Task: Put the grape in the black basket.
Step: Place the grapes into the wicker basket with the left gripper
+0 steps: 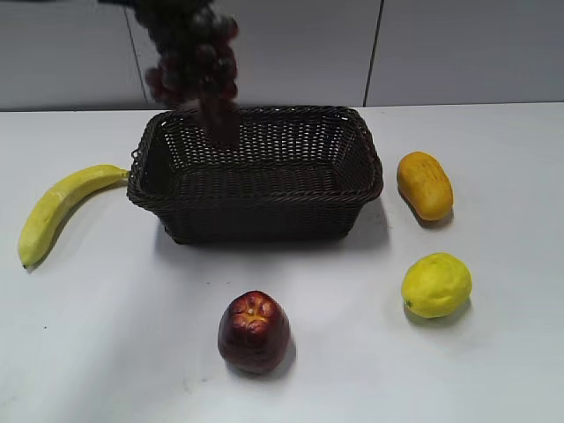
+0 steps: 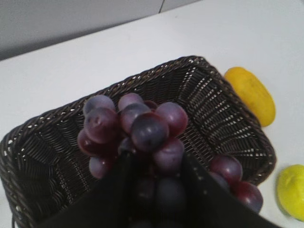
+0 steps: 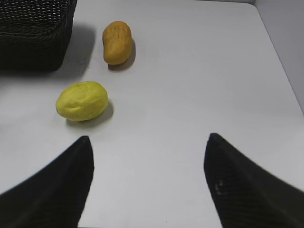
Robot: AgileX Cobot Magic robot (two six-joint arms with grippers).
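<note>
Hanging above left-rear of dark woven wicker basket (image 1: 256, 176): bunch of dark purple-red grapes (image 2: 135, 130), left gripper (image 2: 156, 190) jaws clamping it. Right gripper (image 3: 147, 175) idling, jaws spread wide, empty. Carry step nearing release; next: lowering, opening jaws over basket interior.

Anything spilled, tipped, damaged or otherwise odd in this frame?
Nothing stands out. The grape hangs intact in the left gripper over the upright black basket; the banana, apple and both yellow fruits lie apart on the table.
</note>
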